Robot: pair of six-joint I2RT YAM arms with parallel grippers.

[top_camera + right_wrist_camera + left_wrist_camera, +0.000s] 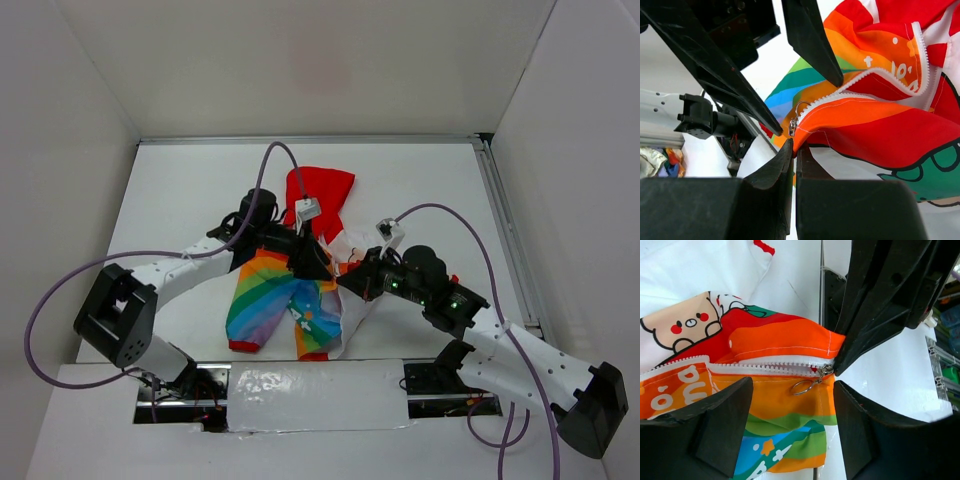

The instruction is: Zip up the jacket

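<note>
The jacket point(283, 298) lies on the white table point(180, 190), its red hood point(322, 190) to the far side and the rainbow body toward me. My right gripper point(795, 147) is shut on the orange hem corner at the bottom of the zipper. The metal slider point(792, 125) with its ring pull point(803, 386) sits just above that pinch. My left gripper point(792, 390) is open, its fingers point(715, 430) straddling the orange fabric just below the ring pull without pinching it. From above, the left gripper point(312, 262) and the right gripper point(347, 284) meet over the jacket's front.
White walls enclose the table on three sides, with a metal rail point(505, 230) along the right edge. Purple cables point(270, 165) arc over both arms. The white lining with a bear print point(685, 325) is exposed beside the open zipper teeth point(755, 367).
</note>
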